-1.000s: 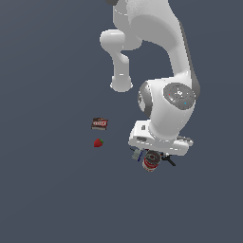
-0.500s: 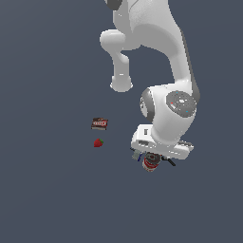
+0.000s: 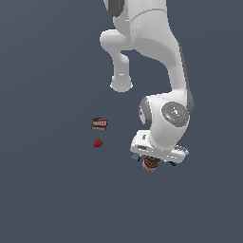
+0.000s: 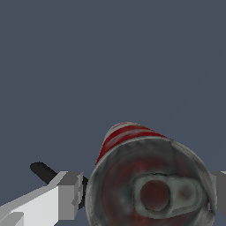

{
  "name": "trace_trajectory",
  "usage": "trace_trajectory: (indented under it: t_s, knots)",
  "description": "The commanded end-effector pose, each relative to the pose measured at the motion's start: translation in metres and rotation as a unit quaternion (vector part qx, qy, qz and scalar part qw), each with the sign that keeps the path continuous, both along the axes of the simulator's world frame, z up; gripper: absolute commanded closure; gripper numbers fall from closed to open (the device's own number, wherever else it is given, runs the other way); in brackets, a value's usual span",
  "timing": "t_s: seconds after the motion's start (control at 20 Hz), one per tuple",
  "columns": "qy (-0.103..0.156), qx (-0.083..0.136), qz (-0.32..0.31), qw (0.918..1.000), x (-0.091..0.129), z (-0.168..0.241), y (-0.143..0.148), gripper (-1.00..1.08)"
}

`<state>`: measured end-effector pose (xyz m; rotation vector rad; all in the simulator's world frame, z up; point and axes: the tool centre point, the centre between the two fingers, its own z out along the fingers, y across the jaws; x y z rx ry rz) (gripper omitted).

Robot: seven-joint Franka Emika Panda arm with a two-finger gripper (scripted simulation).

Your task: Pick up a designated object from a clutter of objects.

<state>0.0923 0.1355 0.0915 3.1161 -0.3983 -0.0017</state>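
The designated object, a red-and-white soup can (image 3: pixel 150 164) with a metallic rim, stands directly under my hand in the exterior view. In the wrist view the can (image 4: pixel 150 185) fills the space between my two fingers, its dark top with the pull tab facing the camera. My gripper (image 4: pixel 145 194) is open and straddles the can, one grey finger (image 4: pixel 68 194) close to each side. Of the clutter of objects, a strawberry (image 3: pixel 98 143) and a flat brown-and-red box (image 3: pixel 99 124) lie apart toward the exterior view's left.
A black clamp piece (image 4: pixel 42 171) lies just beside the can; it shows as a dark bit (image 3: pixel 172 163) under the hand. A small blue piece (image 3: pixel 138 159) peeks out on the can's other side. The arm's white links rise above.
The hand has come down, closer over the can. The strawberry and the box have not moved.
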Motion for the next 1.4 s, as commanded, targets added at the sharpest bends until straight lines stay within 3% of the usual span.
trace_trajectory:
  t_s: [0.0, 0.25, 0.3, 0.95, 1.35]
  knots:
    - [0.0, 0.0, 0.0, 1.0, 0.0, -0.009, 0.0, -0.92]
    - [-0.001, 0.0, -0.001, 1.0, 0.001, -0.014, 0.0, -0.92]
    - [-0.001, 0.0, -0.001, 1.0, 0.001, -0.014, 0.0, 1.08]
    - [0.0, 0.0, 0.0, 1.0, 0.0, -0.012, 0.001, 1.08]
    - [0.0, 0.0, 0.0, 1.0, -0.012, 0.012, 0.006, 1.08]
